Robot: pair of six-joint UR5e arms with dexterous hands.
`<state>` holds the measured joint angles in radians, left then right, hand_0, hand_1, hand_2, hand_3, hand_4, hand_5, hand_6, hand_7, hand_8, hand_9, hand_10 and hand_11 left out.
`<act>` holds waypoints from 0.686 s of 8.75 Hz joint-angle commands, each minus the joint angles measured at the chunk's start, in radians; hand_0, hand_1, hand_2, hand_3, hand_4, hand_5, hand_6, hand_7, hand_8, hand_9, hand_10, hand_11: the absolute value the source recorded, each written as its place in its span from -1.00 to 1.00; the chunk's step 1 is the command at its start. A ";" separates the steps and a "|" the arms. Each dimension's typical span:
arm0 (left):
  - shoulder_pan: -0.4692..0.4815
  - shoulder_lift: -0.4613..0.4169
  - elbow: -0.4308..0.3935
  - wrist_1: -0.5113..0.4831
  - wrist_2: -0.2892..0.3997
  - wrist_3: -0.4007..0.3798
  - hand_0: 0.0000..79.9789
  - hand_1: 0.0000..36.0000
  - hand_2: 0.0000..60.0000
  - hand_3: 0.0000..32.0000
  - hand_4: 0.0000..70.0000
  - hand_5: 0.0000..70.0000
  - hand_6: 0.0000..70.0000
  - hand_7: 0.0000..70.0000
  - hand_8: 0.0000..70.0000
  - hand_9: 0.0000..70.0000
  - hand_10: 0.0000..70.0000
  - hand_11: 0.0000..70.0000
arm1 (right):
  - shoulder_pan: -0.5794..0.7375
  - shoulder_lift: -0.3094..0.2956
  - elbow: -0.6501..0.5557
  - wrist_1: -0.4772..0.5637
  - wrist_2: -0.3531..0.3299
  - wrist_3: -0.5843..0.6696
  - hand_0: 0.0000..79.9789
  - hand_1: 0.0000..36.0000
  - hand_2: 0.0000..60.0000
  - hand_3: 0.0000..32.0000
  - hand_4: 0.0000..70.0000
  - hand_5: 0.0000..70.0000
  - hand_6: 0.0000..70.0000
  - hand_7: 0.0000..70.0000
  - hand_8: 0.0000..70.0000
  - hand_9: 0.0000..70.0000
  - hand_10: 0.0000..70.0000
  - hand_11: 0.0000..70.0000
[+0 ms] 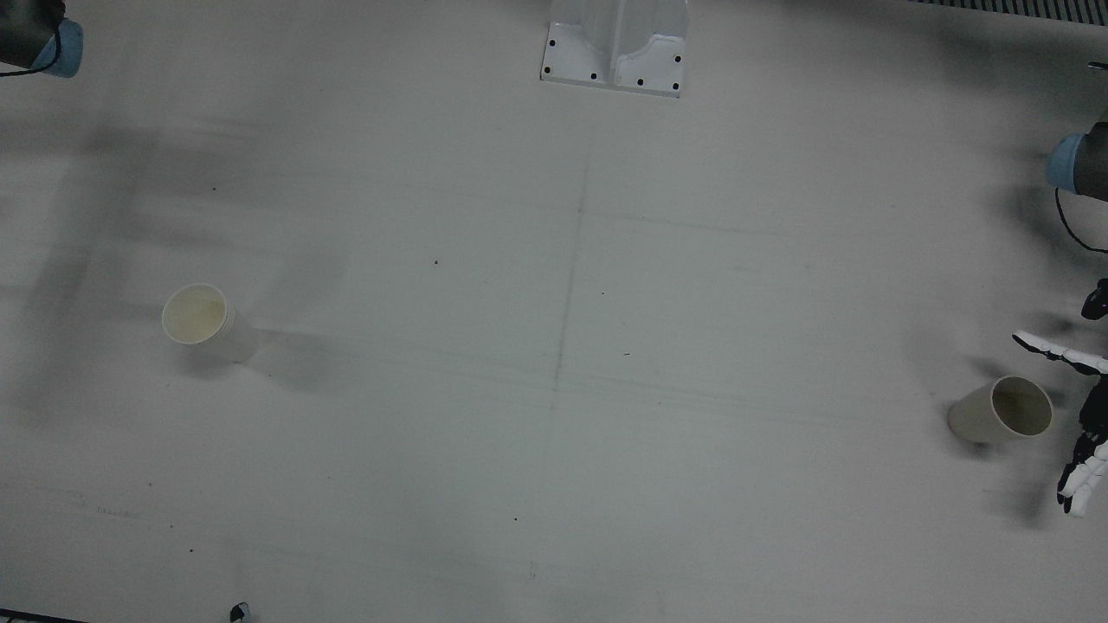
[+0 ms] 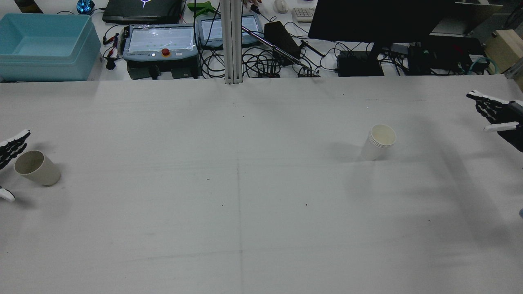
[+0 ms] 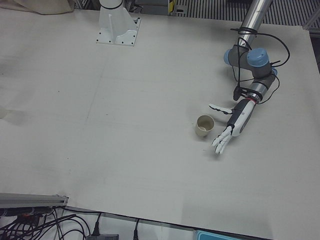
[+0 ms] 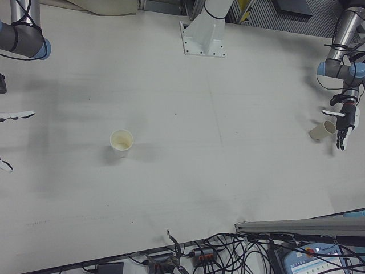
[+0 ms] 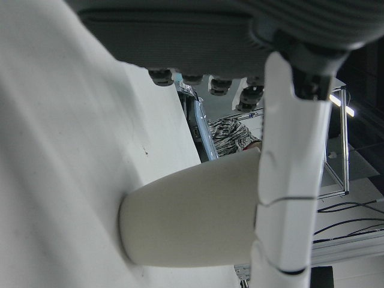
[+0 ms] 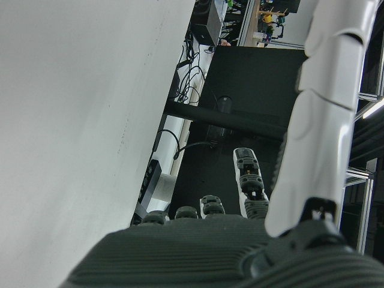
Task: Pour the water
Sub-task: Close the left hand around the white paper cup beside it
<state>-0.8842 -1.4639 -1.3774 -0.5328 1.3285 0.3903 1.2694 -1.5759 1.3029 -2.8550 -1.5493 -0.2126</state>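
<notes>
1. The left hand [image 3: 231, 128] is spread wide and holds nothing. It sits just beside the tan cup [image 3: 204, 125], with fingers reaching past both sides of it. I cannot tell if any finger touches the cup.
2. In the front view most of the left hand is cut off by the edge. Only some white and black parts show there. The left-front view shows the whole hand and its arm.
3. The tan cup stands upright near the table's [image 2: 261, 204] left edge in the rear view. What is inside is too dark to make out.
4. The white cup [image 2: 378, 142] stands upright on the other half of the table, well apart from both hands. Its inside looks pale yellow in the front view.
5. The right hand [image 2: 496, 114] is spread out and holds nothing. It is partly cut off in the rear view.
6. The right hand's own camera shows no cup, only fingers and a dark monitor [image 6: 252, 90].
</notes>
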 commanded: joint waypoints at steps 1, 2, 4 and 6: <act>-0.001 0.008 0.004 0.011 0.005 -0.045 0.66 -0.06 -1.00 -1.00 -0.56 -0.98 -0.94 -0.89 -1.00 -1.00 -1.00 -0.92 | 0.002 -0.038 0.054 -0.001 0.000 0.001 0.48 -0.10 -1.00 -1.00 -0.62 -0.78 -0.92 -0.81 -1.00 -1.00 -1.00 -1.00; 0.001 0.008 0.004 0.016 0.003 -0.047 0.61 -0.09 -1.00 -1.00 -0.57 -0.99 -0.95 -0.89 -1.00 -1.00 -1.00 -0.92 | 0.004 -0.039 0.056 -0.001 0.000 0.001 0.48 -0.10 -1.00 -1.00 -0.61 -0.77 -0.92 -0.81 -1.00 -1.00 -1.00 -1.00; 0.005 -0.006 -0.002 0.030 -0.002 -0.016 0.63 -0.10 -1.00 -1.00 -0.55 -0.97 -0.94 -0.89 -1.00 -1.00 -0.99 -0.92 | -0.001 -0.044 0.059 -0.001 0.000 -0.001 0.48 -0.12 -1.00 -1.00 -0.55 -0.75 -0.89 -0.79 -1.00 -1.00 -1.00 -1.00; 0.005 -0.010 -0.009 0.034 0.003 -0.022 0.60 -0.14 -1.00 -1.00 -0.55 -0.99 -0.94 -0.88 -1.00 -1.00 -0.98 -0.90 | 0.004 -0.046 0.061 -0.001 0.000 0.001 0.48 -0.11 -1.00 -1.00 -0.56 -0.75 -0.89 -0.78 -1.00 -1.00 -1.00 -1.00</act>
<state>-0.8803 -1.4678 -1.3773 -0.5061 1.3285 0.3677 1.2705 -1.6185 1.3599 -2.8559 -1.5493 -0.2123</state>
